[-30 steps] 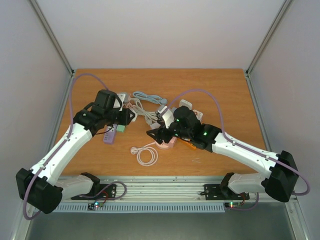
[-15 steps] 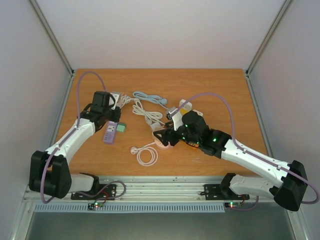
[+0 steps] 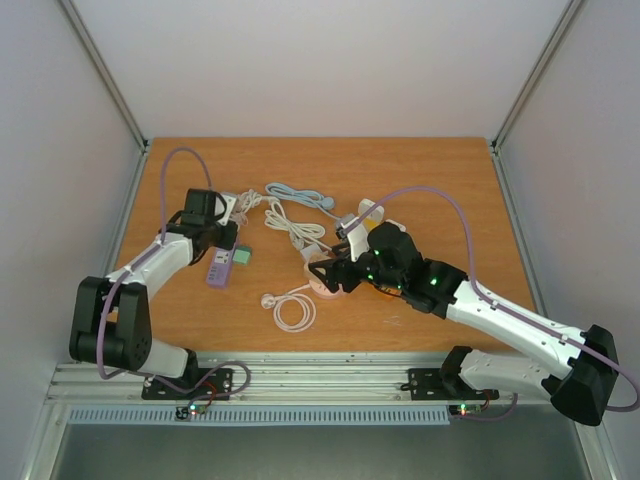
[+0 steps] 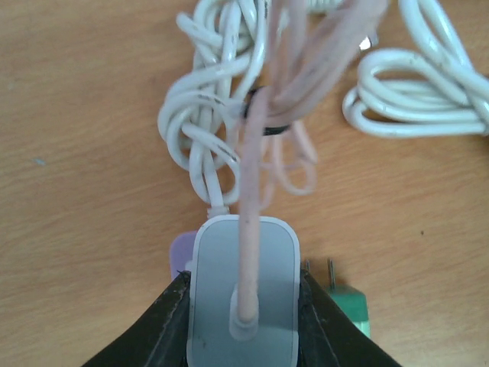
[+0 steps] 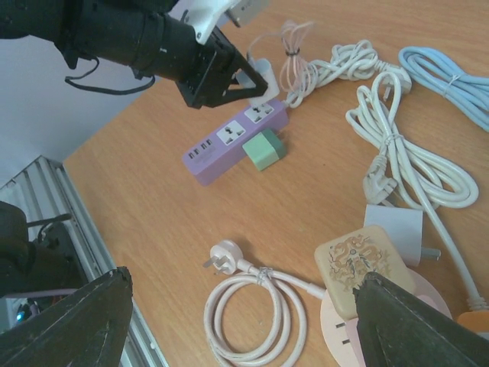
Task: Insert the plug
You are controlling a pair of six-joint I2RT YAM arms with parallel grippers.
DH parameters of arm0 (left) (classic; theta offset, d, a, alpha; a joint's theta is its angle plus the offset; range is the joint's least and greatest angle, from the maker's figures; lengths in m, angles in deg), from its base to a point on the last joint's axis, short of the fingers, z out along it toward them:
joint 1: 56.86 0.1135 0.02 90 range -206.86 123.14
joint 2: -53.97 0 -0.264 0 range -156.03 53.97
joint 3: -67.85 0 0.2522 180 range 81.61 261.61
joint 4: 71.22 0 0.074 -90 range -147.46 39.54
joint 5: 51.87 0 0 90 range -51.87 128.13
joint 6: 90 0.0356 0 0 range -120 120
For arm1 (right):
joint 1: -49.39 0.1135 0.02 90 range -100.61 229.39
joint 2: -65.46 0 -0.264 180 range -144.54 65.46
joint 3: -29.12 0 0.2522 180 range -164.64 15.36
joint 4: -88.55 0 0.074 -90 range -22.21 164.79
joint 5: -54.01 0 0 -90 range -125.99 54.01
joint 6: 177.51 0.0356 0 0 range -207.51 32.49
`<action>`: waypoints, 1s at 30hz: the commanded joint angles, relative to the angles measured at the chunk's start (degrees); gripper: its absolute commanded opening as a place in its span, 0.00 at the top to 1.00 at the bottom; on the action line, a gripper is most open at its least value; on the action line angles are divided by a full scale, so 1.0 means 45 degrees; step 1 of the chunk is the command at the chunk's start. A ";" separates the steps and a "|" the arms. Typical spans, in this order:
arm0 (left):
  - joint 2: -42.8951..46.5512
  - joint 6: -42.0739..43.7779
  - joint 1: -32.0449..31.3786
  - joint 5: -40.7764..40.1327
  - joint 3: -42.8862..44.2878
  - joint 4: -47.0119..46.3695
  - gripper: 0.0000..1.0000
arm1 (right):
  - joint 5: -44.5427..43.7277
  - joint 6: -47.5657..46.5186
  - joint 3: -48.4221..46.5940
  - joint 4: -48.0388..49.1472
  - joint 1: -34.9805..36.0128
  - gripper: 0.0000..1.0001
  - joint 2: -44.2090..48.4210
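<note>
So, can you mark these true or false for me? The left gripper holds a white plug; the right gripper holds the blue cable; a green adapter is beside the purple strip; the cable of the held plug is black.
1. The left gripper is shut on a white plug. True.
2. The right gripper holds the blue cable. False: its jaws are open and empty, and the blue cable lies apart from it.
3. A green adapter lies beside the purple strip. True.
4. The held plug's cable is black. False: the pink cable runs up from the plug.
</note>
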 commanded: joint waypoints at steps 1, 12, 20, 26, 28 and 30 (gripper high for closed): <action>0.0116 0.0387 0.0017 -0.0136 -0.0233 -0.0084 0.96 | -0.0066 -0.0151 0.0142 -0.0186 0.0072 0.20 0.0399; -0.0544 0.0319 0.0027 -0.0336 -0.0472 -0.0956 0.95 | -0.0158 -0.0443 0.0089 -0.0394 0.0072 0.20 0.0368; -0.0728 -0.0226 0.0027 -0.0285 -0.0114 0.0604 0.95 | -0.0526 -0.0812 0.0092 -0.0541 0.0072 0.19 0.0306; -0.0543 -0.0938 0.0027 -0.0082 0.0252 0.1483 0.95 | -0.0549 -0.0834 0.0091 -0.0508 0.0072 0.20 0.0178; -0.0662 -0.1025 0.0027 -0.0051 0.0329 0.1689 0.95 | -0.0548 -0.0834 0.0091 -0.0485 0.0072 0.19 0.0102; -0.0790 -0.1098 0.0027 -0.0196 0.0240 0.1561 0.95 | -0.0534 -0.0812 0.0062 -0.0469 0.0072 0.19 0.0016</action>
